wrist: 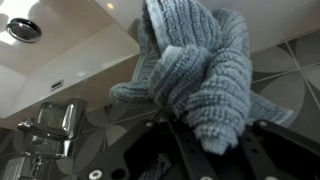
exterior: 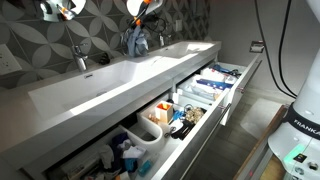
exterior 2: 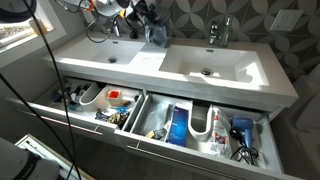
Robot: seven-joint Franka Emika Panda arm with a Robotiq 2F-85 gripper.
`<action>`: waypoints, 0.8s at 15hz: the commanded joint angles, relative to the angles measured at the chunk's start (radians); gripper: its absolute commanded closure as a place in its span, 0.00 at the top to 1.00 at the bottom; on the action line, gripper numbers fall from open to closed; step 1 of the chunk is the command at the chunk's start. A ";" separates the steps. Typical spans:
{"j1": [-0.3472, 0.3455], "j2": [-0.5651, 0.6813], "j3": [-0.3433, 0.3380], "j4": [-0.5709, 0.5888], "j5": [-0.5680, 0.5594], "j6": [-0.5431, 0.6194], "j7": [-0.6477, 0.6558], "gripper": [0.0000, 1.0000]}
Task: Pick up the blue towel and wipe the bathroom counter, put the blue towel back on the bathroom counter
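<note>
The blue towel (exterior: 137, 41) hangs bunched from my gripper (exterior: 141, 12) above the back of the white bathroom counter (exterior: 105, 98), near the wall between the two basins. In both exterior views it hangs close over the counter top (exterior 2: 155, 60); the towel (exterior 2: 152, 29) sits just below the gripper (exterior 2: 136, 10). In the wrist view the ribbed towel (wrist: 200, 70) fills the middle and my gripper's black fingers (wrist: 207, 150) are shut on its folds. I cannot tell whether the towel's lower end touches the counter.
Two chrome faucets (exterior 2: 112, 28) (exterior 2: 214, 33) stand at the back of the basins; one shows in the wrist view (wrist: 55, 125). Below the counter, wide drawers (exterior 2: 100, 128) are pulled out and full of toiletries. The robot base (exterior: 300, 130) stands beside the drawers.
</note>
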 commanded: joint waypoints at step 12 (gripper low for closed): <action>-0.093 -0.160 0.089 0.090 0.220 -0.544 -0.367 1.00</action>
